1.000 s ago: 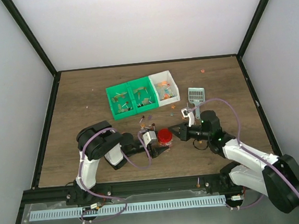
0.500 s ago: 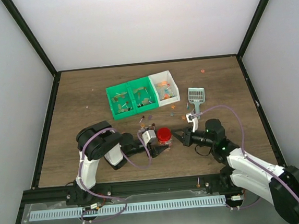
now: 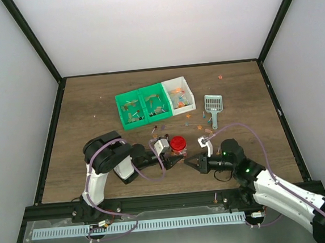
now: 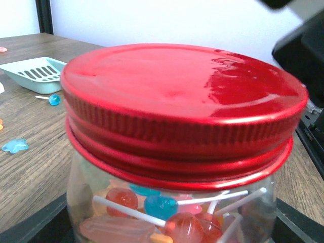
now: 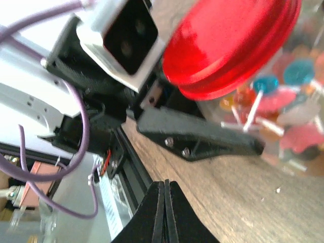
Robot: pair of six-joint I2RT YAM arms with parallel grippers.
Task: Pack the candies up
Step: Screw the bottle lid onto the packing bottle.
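1. Your right gripper is pinched fully closed with nothing between its tips. Your left gripper is clamped on the glass jar, one black finger lying along the glass.
2. The jar stands upright just beyond and left of the right gripper's tips, apart from them. Its red lid is seated on top, and the candies inside are lollipops and wrapped sweets in red, blue and pink.
3. More candies lie in the white bin, well beyond both grippers, and a few loose ones are scattered on the wood between bin and jar.
4. Two green bins holding small items adjoin the white bin's left side. The pale slotted scoop lies flat beyond the right gripper, right of the bins.
5. In the right gripper's way: the left wrist's white camera housing and a purple cable, close by the lid.
6. The surface is a brown wood-grain table. White walls close three sides, with black frame posts at the corners.
7. Open wood lies right of the scoop up to the table's edge — the black rail along the near edge sits close behind both grippers.
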